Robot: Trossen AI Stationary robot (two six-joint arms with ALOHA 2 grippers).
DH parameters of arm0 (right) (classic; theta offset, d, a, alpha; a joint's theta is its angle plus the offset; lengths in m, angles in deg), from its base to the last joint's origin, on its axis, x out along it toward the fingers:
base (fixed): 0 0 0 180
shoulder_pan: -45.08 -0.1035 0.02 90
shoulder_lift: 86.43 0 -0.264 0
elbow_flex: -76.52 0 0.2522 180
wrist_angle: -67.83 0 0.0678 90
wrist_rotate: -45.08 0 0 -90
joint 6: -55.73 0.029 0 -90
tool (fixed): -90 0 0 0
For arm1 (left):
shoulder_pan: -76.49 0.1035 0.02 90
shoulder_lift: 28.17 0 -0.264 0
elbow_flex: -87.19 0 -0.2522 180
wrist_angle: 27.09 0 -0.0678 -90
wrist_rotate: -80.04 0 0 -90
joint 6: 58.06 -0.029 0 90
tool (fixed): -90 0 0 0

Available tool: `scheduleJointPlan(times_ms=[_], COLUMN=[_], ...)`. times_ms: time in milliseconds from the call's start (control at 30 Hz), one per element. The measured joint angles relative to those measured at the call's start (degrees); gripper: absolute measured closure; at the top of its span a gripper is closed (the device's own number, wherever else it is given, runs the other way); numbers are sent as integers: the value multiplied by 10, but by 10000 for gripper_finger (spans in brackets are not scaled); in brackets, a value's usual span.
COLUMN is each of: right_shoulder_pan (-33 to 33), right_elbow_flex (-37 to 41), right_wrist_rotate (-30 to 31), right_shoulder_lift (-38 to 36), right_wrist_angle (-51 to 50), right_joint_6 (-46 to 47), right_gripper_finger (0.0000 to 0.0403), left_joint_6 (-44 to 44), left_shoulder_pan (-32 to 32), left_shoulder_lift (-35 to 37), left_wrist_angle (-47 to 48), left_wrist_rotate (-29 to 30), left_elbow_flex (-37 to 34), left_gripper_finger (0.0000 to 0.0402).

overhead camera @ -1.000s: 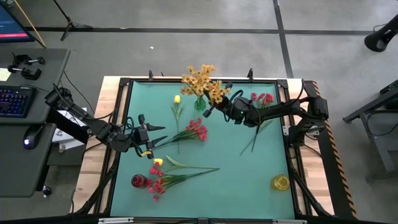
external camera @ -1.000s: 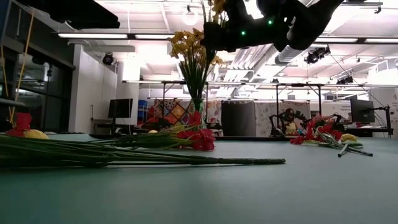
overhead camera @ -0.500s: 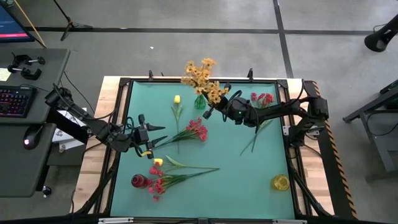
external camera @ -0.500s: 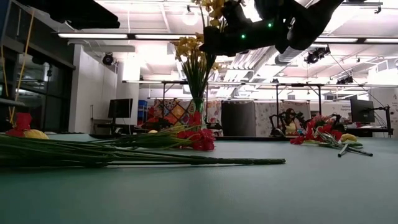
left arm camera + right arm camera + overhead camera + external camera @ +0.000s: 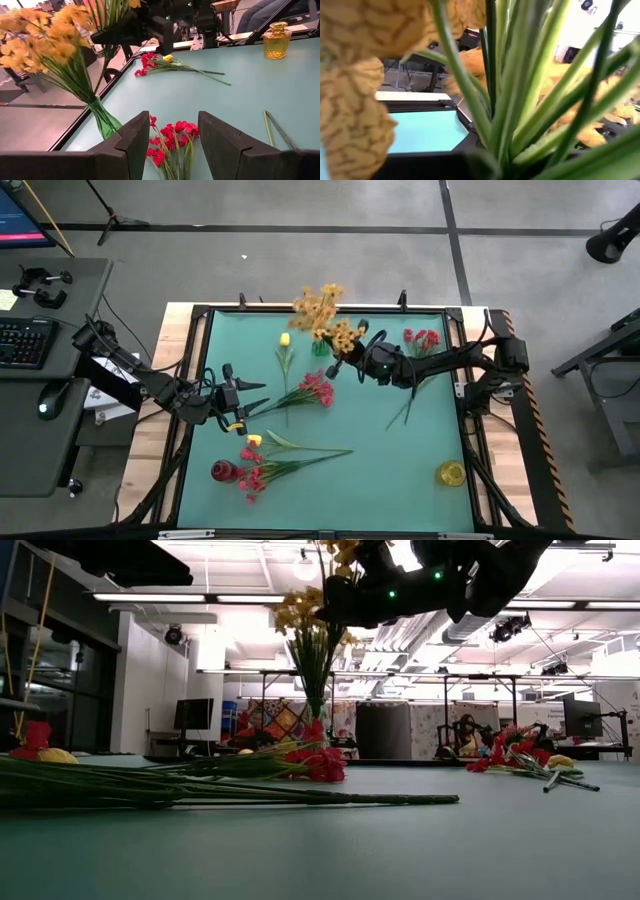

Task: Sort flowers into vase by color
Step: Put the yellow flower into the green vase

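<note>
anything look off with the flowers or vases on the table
Nothing looks damaged or spilled. Loose flowers lie flat on the green mat, waiting to be sorted. The orange bunch stands in the green vase, leaning slightly, with the right gripper beside it.

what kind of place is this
Likely a robotics lab or workshop: a framed green table flanked by two arms, a desk with keyboard and mouse, and ceiling strip lights over open floor.

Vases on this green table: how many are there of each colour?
Green glass vase, with orange-yellow sprays standing in it: 1
Red vase: 1
Yellow glass vase: 1
Total: 3
</note>
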Motion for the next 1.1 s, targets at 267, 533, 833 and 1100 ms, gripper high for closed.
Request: scheduleJointPlan(times_ms=[267, 533, 833, 1100], right_shoulder_pan=[-21, -27, -28, -28], right_elbow_flex=[0, 0, 0, 0], right_wrist_rotate=[21, 31, 36, 37], right_shoulder_lift=[0, 0, 1, 1], right_wrist_angle=[-1, 5, 32, 50], right_joint_6=[-28, -35, -41, -46], right_gripper_finger=[403, 403, 403, 403], left_joint_6=[0, 0, 0, 0], left_shoulder_pan=[0, 0, 0, 0], left_shoulder_lift=[0, 0, 0, 0], left_wrist_angle=[0, 0, 0, 0], left_wrist_rotate=[0, 0, 0, 0], left_elbow_flex=[0, 0, 0, 0], left_gripper_finger=[245, 245, 245, 245])
